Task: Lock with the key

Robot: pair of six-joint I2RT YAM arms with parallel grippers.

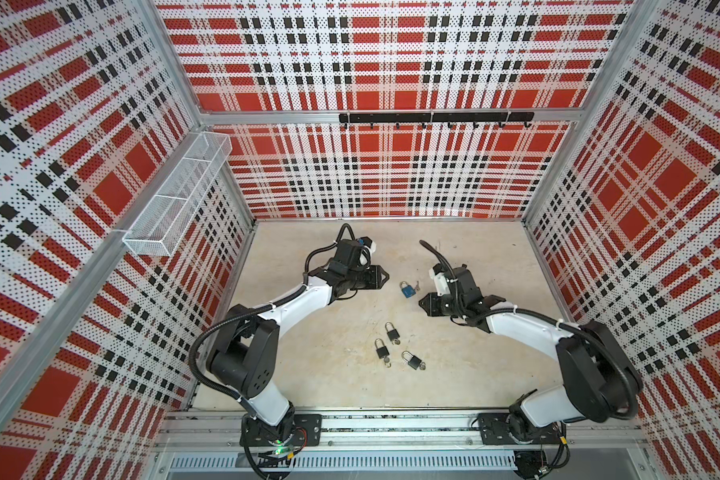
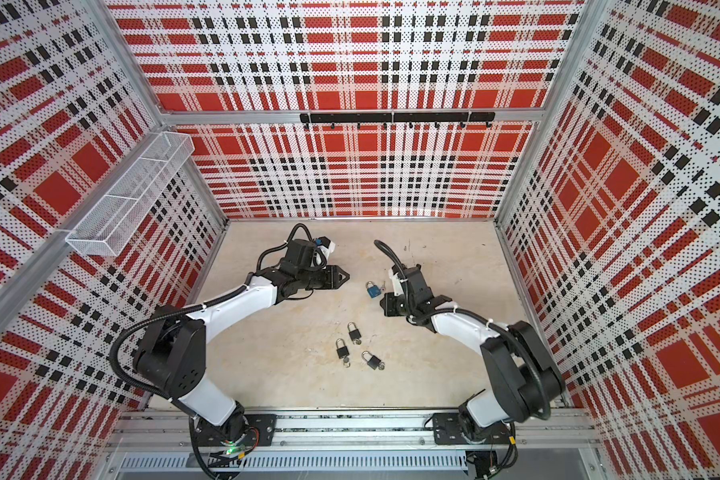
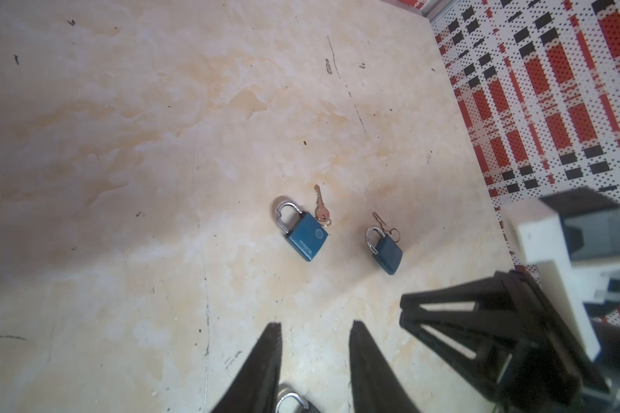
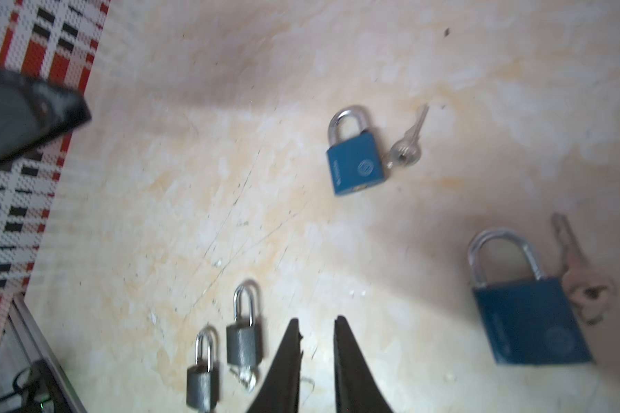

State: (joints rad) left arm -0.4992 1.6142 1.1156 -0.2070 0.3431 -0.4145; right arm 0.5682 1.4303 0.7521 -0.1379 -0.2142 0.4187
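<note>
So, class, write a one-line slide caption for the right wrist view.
Right gripper, empty, facing two blue padlocks with keys beside them, two grey padlocks close by.

blue padlock [image 2: 373,290] flat on table [image 2: 429,374] | key [image 2: 383,286] just beside it | three black padlocks [image 2: 353,331] grouped nearby

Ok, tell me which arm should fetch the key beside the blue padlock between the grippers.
Right, probably. In both top views the key lies beyond the blue padlock as seen from the left gripper and close to the right gripper, whose jaws stand slightly apart and empty.
</note>
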